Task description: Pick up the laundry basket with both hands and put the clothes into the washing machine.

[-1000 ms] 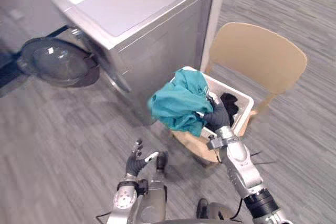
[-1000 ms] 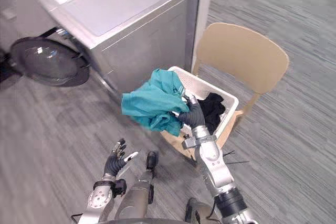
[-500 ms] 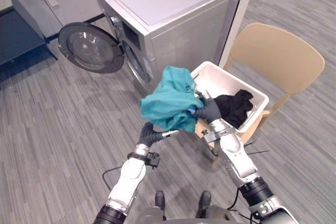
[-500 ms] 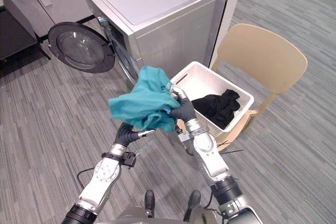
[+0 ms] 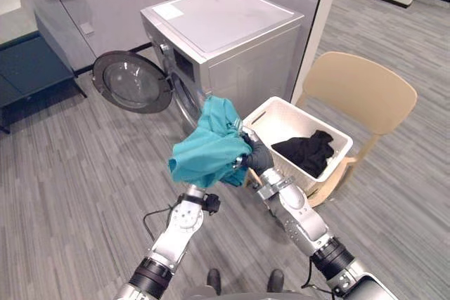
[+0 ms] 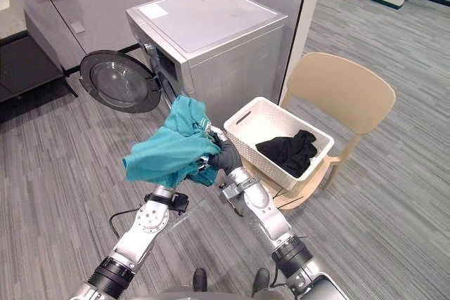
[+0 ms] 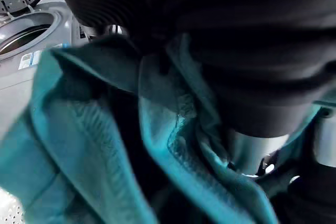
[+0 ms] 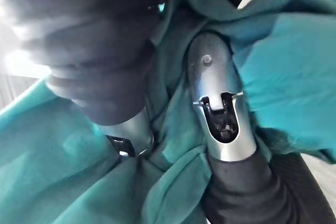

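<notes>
Teal garment (image 5: pixel 211 149) hangs beside the basket (image 5: pixel 271 112), right robot hand (image 5: pixel 257 159) clamped on it, left robot hand (image 7: pixel 247 77) buried beneath, grip I can't read; next I'd swing it toward eleven o'clock into the washer drum (image 5: pixel 185 96).

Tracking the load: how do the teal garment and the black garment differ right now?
The teal garment hangs in the air, bunched in the right hand; the black garment lies in the white basket. The teal one looks bulkier, the black one a small heap. Both are crumpled, and neither is in the washing machine yet.
</notes>
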`<state>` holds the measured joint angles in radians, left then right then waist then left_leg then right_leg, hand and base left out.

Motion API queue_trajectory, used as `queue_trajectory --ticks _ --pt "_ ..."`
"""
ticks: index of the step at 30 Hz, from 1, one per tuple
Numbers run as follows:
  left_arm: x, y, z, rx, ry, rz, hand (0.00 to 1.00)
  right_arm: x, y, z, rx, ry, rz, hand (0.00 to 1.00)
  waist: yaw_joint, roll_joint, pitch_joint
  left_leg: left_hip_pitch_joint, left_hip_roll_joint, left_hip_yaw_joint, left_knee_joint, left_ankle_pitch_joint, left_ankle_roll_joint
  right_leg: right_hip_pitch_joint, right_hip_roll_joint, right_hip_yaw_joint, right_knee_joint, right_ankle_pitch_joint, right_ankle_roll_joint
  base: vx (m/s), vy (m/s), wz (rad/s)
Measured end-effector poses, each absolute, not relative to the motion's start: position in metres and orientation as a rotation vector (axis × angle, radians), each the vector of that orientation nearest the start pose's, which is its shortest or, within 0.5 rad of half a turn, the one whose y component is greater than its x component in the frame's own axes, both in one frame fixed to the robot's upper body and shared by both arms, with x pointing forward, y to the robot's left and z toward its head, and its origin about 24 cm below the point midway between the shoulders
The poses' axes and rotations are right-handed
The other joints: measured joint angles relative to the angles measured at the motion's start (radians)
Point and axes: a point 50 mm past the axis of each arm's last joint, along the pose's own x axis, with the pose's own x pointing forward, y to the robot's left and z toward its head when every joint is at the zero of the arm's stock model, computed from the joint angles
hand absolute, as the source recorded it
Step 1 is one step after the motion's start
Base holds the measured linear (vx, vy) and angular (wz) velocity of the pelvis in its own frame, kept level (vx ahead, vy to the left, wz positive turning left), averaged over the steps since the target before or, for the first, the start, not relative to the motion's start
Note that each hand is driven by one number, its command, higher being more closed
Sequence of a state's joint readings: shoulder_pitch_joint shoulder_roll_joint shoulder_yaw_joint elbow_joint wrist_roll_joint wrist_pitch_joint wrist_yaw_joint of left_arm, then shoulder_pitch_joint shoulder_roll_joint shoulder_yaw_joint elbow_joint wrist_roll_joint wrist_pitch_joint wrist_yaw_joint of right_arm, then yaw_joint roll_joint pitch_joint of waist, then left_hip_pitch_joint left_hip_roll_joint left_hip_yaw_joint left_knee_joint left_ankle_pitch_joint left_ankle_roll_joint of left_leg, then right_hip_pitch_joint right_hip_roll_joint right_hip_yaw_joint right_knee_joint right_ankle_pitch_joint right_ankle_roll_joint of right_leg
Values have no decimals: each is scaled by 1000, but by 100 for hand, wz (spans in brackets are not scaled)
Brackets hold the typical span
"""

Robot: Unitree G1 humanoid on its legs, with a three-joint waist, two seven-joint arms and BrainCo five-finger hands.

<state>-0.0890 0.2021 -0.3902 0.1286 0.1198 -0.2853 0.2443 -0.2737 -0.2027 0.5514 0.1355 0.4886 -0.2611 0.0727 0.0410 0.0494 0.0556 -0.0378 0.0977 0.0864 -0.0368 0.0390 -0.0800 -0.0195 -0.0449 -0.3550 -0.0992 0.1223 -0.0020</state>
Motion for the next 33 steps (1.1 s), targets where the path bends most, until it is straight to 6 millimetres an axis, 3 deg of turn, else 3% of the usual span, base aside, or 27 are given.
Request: queue_trajectory --ticks 8,10,12,15,19,20,22,23,25,26,27,28,31,32,33 --pt "245 103 39 265 -214 -190 100 262 -61 72 59 -224 625 0 1 -15 -12 2 17 6 -1 4 -7 0 18 9 -4 2 -5 -10 9 -3" --pt "238 116 31 233 -168 -117 100 252 -72 68 -89 -249 594 0 3 -19 -15 3 21 14 -2 4 -7 -2 22 14 -4 1 -4 16 20 -9" --pt "233 144 23 198 -116 25 100 236 -81 54 -183 -222 589 0 5 -23 -17 9 22 21 -11 4 -7 -3 27 21 -3 -5 -3 28 23 -10" --pt "226 171 3 197 -16 122 100 223 -97 35 -255 -146 551 0 2 -23 -17 -25 23 -2 10 1 -4 -15 27 2 0 -13 -5 8 12 14" --pt "210 183 -32 177 156 148 100 219 -125 26 -393 -111 448 0 5 -25 -9 -116 14 -69 51 1 -4 -44 23 -81 0 -25 -4 -3 24 68" --pt "199 188 -45 176 224 164 100 215 -134 16 -449 -71 414 0 6 -25 -9 -139 13 -82 56 -2 4 -44 20 -124 0 -36 -3 42 20 93" --pt "188 193 -59 180 293 184 100 208 -145 -3 -496 16 387 0 1 -29 -6 -160 15 -14 54 -22 89 -43 -3 -191 4 -53 7 64 53 114" --pt "183 194 -67 176 337 186 100 203 -154 -23 -529 110 374 0 0 -26 0 -166 29 102 58 -33 119 -44 -35 -242 28 -72 12 88 103 127" --pt "178 191 -76 153 383 193 100 195 -167 -47 -578 234 366 0 3 -17 4 -173 46 257 88 -34 120 -50 -72 -292 77 -102 32 166 217 113" --pt "170 191 -82 137 415 215 100 191 -173 -60 -596 302 348 0 3 8 8 -169 51 285 99 -11 90 -47 -86 -327 119 -122 50 236 274 84" --pt "165 194 -87 140 445 232 100 189 -172 -70 -582 350 328 0 6 9 11 -168 47 274 112 1 69 -39 -108 -344 145 -127 66 210 205 72" --pt "161 198 -89 144 463 245 100 188 -171 -75 -568 375 317 0 7 2 14 -163 36 268 114 -6 72 -35 -123 -354 158 -133 74 211 166 53" --pt "141 205 -104 153 568 272 100 184 -159 -91 -492 457 276 0 24 -32 38 -165 -15 240 204 -110 97 -42 -245 -360 345 -214 134 218 222 42" --pt "135 203 -108 147 602 259 100 179 -161 -98 -487 508 264 0 24 -44 46 -157 -53 212 247 -162 107 -48 -325 -335 483 -248 140 126 173 54" --pt "133 203 -109 144 610 260 100 177 -163 -100 -489 525 257 0 24 -46 47 -155 -67 199 261 -180 116 -61 -356 -315 551 -252 121 194 229 78"
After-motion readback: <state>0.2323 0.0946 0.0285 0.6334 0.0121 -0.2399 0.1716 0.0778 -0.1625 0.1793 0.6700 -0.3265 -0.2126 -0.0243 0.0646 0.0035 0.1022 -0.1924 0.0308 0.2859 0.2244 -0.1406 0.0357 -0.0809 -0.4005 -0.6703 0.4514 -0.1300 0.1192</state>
